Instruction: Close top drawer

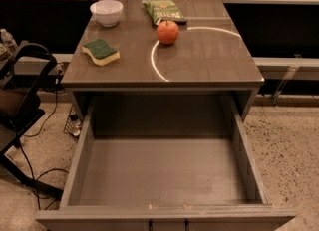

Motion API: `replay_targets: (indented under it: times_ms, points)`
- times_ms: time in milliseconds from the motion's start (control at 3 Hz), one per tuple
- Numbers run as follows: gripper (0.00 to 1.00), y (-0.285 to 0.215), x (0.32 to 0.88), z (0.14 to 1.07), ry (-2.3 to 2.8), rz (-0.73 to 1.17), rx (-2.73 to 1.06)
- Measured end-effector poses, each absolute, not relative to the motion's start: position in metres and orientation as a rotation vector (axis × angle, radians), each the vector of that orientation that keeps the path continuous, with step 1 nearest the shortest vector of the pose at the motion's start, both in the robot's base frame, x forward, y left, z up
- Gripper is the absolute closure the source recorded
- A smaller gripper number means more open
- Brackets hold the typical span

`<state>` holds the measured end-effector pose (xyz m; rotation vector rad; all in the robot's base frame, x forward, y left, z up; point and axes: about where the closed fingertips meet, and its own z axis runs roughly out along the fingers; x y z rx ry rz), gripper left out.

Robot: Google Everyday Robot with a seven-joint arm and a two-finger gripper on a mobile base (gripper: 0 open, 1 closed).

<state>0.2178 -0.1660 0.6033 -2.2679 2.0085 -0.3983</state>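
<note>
The top drawer (159, 175) is a wide, deep grey box pulled far out of the cabinet toward the camera. Its inside is bare. Its front edge (164, 215) runs along the bottom of the view, and the black handle mounts show at its centre (167, 222). The gripper is not in view.
On the cabinet top (199, 60) lie a red apple (167, 32), a green-and-yellow sponge (100, 51), a white bowl (106, 12) and a green snack bag (161, 11). A black chair frame (20, 105) and cables stand at the left. Speckled floor (289, 150) lies at the right.
</note>
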Motion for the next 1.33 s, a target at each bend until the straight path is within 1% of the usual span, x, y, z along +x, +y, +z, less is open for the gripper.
replay_targets:
  times_ms: [333,667,1000,1333]
  points:
    - [1.0,-0.148,0.249,0.599,1.982,-0.377,-2.239]
    - [1.0,-0.129,0.284,0.598,1.941,-0.337,-2.215]
    - [1.0,-0.127,0.287,0.598,1.935,-0.324,-2.211]
    - [1.0,-0.109,0.327,0.594,1.883,-0.211,-2.169]
